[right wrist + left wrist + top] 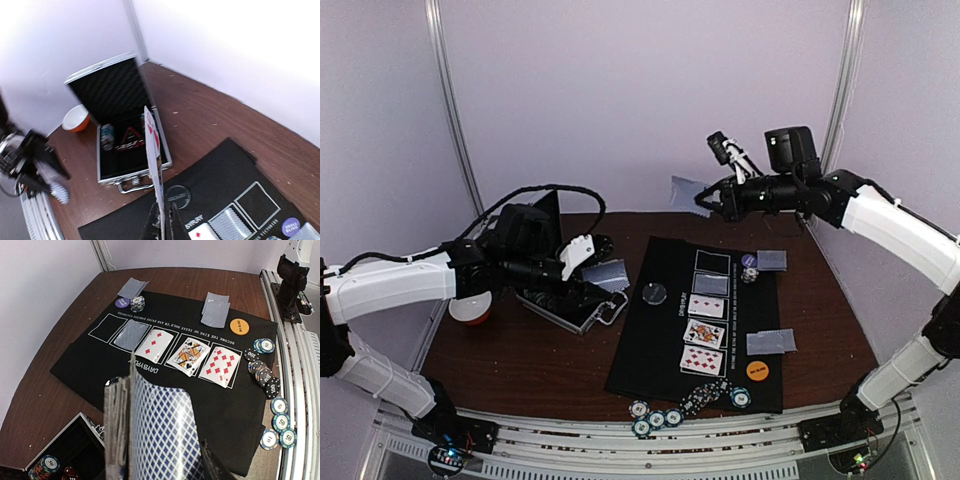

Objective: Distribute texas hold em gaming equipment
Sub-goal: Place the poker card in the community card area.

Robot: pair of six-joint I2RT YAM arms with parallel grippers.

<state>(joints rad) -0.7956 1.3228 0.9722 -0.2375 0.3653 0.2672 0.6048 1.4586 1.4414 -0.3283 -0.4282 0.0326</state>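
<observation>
The left hand (pixel 588 262) is closed about halfway on the deck (pixel 160 430) of blue-backed cards. It holds the deck low over the tabletop (pixel 520 350), just beside the open metal case (pixel 565 310). I think it holds the deck there so that the other arm can take cards from the top.

The right hand (pixel 712 200) is shut tight on a single card (pixel 687 190) and is lifted high over the far edge of the black mat (pixel 650 340). In the right wrist view the card stands on its edge between the fingers, with a few red marks showing on its face.

On the mat there are three face-up cards (pixel 705 335) in a row. After them comes one face-down card (pixel 710 284), and then an empty box (pixel 712 262). The held card probably belongs in that box, or with a player's place.

Two pairs of face-down cards (pixel 770 342) lie along the right side of the mat. One pair is near the orange disc (pixel 756 369), the other near the purple disc (pixel 121 302) and a small chip stack (pixel 137 303). More chips (pixel 657 418) are crowded at the near edge of the mat.

The far side of the tabletop is bare wood, so there is room to come down there. The right side is already busy, and the near edge is tight. The bowl (pixel 472 310) sits at the left, well apart from the mat.
</observation>
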